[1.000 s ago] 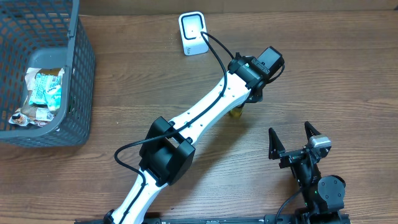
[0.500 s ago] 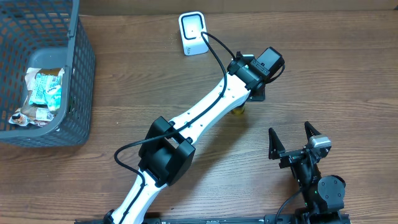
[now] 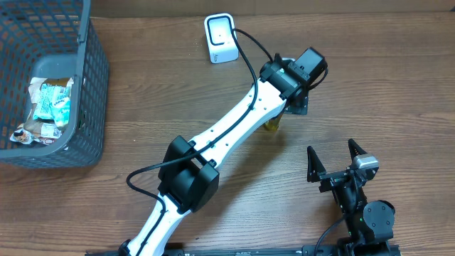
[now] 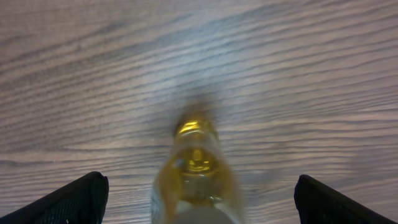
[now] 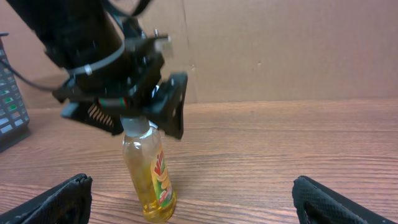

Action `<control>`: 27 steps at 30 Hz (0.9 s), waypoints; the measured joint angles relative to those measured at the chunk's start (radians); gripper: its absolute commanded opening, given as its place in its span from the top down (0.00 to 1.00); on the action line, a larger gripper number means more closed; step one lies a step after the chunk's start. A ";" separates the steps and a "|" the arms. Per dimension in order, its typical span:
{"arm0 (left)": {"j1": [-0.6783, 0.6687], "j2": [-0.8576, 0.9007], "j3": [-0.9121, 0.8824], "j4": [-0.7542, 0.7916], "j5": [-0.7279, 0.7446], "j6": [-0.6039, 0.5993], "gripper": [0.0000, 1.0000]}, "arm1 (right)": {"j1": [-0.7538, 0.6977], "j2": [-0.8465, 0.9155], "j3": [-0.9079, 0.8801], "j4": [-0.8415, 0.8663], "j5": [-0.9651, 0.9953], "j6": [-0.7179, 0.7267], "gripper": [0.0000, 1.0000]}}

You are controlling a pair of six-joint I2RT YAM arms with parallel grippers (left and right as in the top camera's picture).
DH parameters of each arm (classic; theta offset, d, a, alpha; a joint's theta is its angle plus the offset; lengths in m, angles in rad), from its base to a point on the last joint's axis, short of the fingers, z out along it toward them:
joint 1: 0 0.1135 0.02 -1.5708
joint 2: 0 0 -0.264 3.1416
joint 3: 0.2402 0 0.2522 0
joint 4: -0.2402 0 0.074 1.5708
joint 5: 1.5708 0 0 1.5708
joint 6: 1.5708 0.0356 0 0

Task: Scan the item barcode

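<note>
Standing upright on the wooden worktop (image 3: 398, 85), a small bottle (image 5: 151, 177) of yellow liquid is seen right of centre, carrying a red and green label and a pale cap. From overhead it is mostly hidden beneath the left arm, and only a yellow sliver is shown beside the arm.

The left pincer (image 3: 290, 107) is held directly above the bottle with its jaws spread wide. In the left wrist view both fingers (image 4: 81, 199) are kept well apart from the bottle's sides, so nothing is gripped. From the right wrist view the black jaws are seen flanking the cap, level with the bottle's top.

The right pincer (image 3: 332, 149) is parked at the near right edge, its jaws opened wide and empty, pointed towards the bottle.

A white scanner (image 3: 221, 39) is placed at the far side of the worktop, left of the left pincer and apart from it. A dark mesh basket (image 3: 96, 85) is set at the far left, with several crumpled packets (image 3: 50, 103) held inside.
</note>
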 measured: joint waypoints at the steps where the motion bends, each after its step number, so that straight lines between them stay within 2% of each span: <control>1: 0.000 -0.004 0.010 0.000 0.005 0.001 0.03 | 0.000 0.000 0.000 0.000 0.000 0.000 0.00; 3: 0.000 -0.010 0.021 -0.003 0.015 0.006 0.00 | 0.000 0.000 0.000 0.000 0.000 0.000 0.00; 11: 0.019 -0.013 0.085 -0.042 0.041 0.072 0.00 | 0.000 0.000 0.000 0.000 0.000 0.000 0.00; 21: 0.097 -0.038 0.244 -0.235 0.044 0.090 0.00 | 0.000 0.000 0.000 0.000 0.000 0.000 0.00; 27: 0.166 -0.050 0.278 -0.374 0.045 0.163 0.00 | 0.000 0.000 0.000 0.000 0.000 0.000 0.00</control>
